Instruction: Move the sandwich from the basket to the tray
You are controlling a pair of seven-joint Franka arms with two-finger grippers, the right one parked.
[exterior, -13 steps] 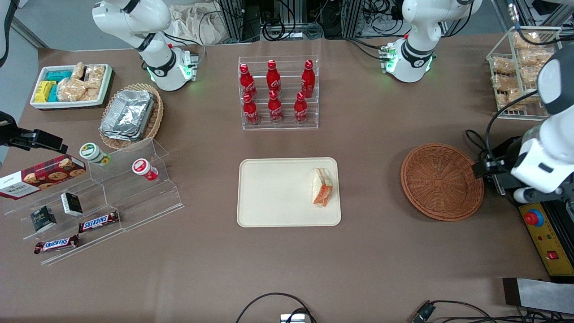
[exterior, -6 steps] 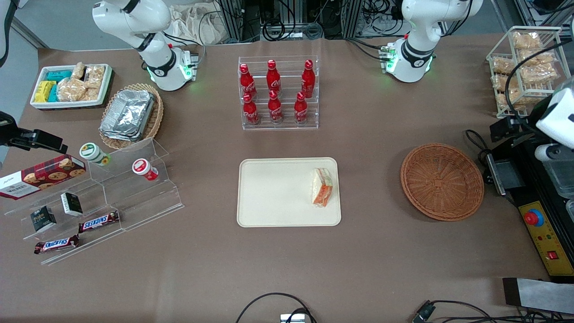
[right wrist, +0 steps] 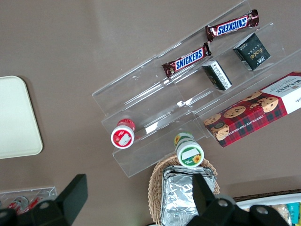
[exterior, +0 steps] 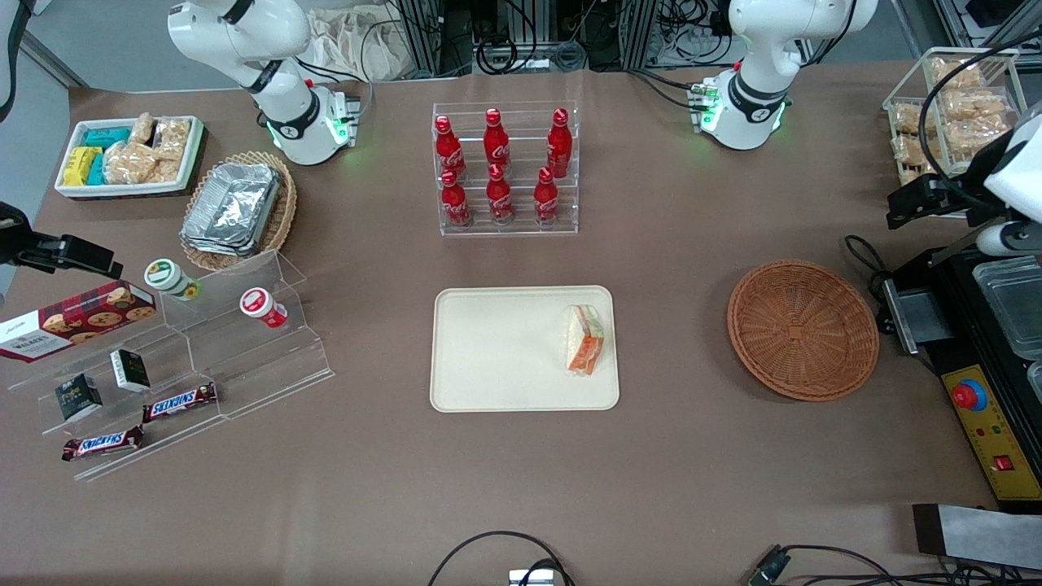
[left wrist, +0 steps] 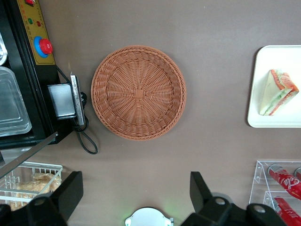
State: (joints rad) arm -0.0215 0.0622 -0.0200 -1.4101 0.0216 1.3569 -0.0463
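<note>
We see the sandwich (exterior: 586,339) lying on the tray (exterior: 496,350), the basket (exterior: 802,328) bare, and the gripper (left wrist: 134,197) spread wide, high above the table.

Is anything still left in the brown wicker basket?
No, the basket holds nothing; the sandwich lies on the tray, and the open gripper hangs above bare table nearby.

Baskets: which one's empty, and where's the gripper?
The reddish-brown basket, toward the working arm's end; the tan basket holds foil containers. The gripper is open, high above the table beside the empty one.
</note>
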